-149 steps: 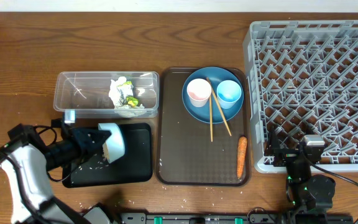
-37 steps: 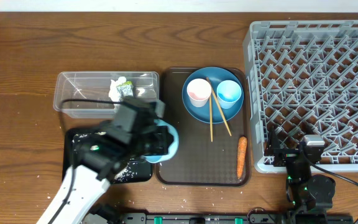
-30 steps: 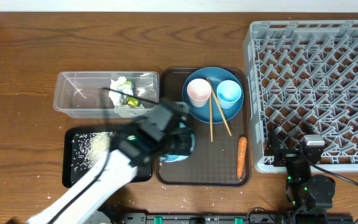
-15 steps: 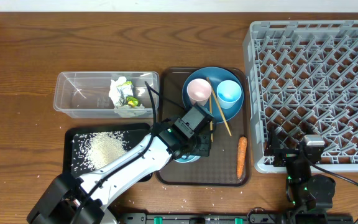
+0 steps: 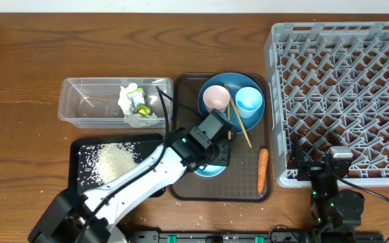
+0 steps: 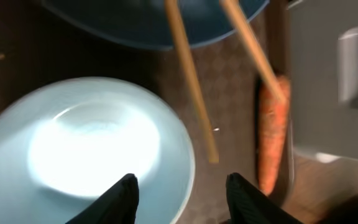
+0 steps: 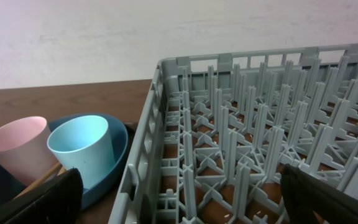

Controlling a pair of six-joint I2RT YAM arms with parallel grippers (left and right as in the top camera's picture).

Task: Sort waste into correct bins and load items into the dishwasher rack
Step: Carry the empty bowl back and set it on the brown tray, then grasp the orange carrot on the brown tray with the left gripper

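Two waste lots are lying binned: tissue (image 5: 134,101) with green scraps is sitting in the clear tub (image 5: 86,101), and rice (image 5: 110,160) is lying spread in the black tray (image 5: 93,140). Carrot (image 5: 263,170) is lying on the brown tray (image 5: 184,101), unsorted. Rack (image 5: 343,88) is showing nothing in it, so loading looks not begun. Plate (image 5: 232,79), pink cup (image 5: 215,98), blue cup (image 5: 248,100) and chopsticks (image 5: 237,125) are waiting on the brown tray. Bowl (image 6: 98,155) is resting upright beside the plate. Left fingers (image 6: 122,198) are standing spread either side of its rim, not pinching it. Right fingers (image 7: 328,193) are hanging wide apart, grasping nothing, at the rack's near corner.
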